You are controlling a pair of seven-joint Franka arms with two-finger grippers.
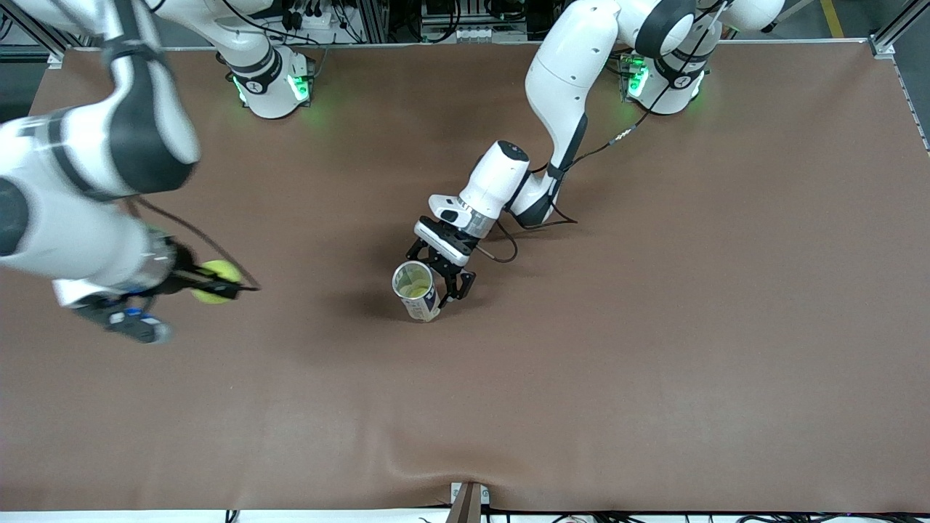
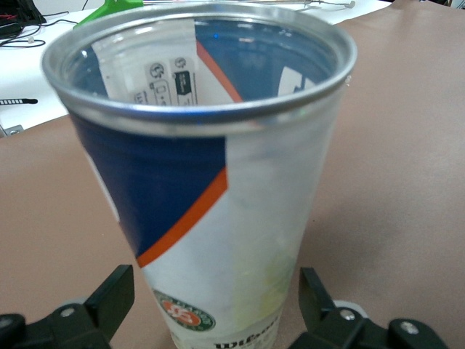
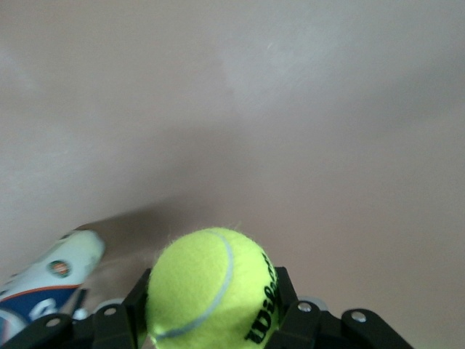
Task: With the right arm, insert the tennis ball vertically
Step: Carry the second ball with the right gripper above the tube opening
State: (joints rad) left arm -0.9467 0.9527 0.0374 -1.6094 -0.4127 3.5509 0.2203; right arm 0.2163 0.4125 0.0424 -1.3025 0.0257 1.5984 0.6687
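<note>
The tennis ball (image 1: 216,281) is clamped between the fingers of the right gripper (image 1: 218,283), up in the air over the brown worktop (image 1: 654,327) toward the right arm's end. The open tennis ball can (image 1: 415,289) stands upright near the middle of the worktop, with a ball visible inside it. The left gripper (image 1: 445,285) sits around the can, its fingers spread wide on either side of it.

The tennis ball (image 3: 211,291) in my right jaws reads "Wilson"; the can (image 2: 211,182) beside it shows part of that name near its base.
</note>
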